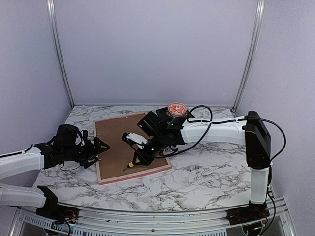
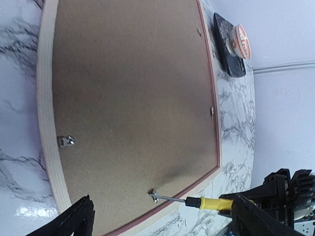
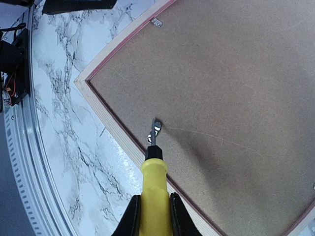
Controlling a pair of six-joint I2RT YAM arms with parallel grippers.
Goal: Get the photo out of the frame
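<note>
Purple walls (image 1: pixel 157 49) stand around a white table (image 1: pixel 206 172) with grey marble lines.

On the left side, the left gripper (image 1: pixel 102 151) sits low, just beside the left edge of the frame (image 2: pixel 45 98). Its two fingers are spread wide apart and they grasp nothing. It looks like it waits there to steady the frame or to lift something once it is loose.

Next comes the frame itself. It lies flat on the table with its face down, so its pink border shows only as a thin line along the edges. The brown backing board (image 2: pixel 133 88) is on top and fills the whole frame. The photo cannot be seen. It is most likely under that board, so the board has to come off first.

Small metal clips hold the board down. One clip (image 2: pixel 65 141) is near the left gripper. Another clip (image 3: pixel 154 129) is on the near edge, and the tip of a screwdriver (image 3: pixel 155 191) touches it. The tool is probably there to turn or bend the clip out of the way.

Further right, the right gripper (image 3: pixel 154 219) is squeezed tight on the screwdriver's yellow handle. It leans down over the near side of the frame so the thin tip can reach the clip.

Behind the frame, near the back wall, a small orange and white bowl (image 1: pixel 177 108) rests on a dark mat (image 2: pixel 226 49), out of the way.
</note>
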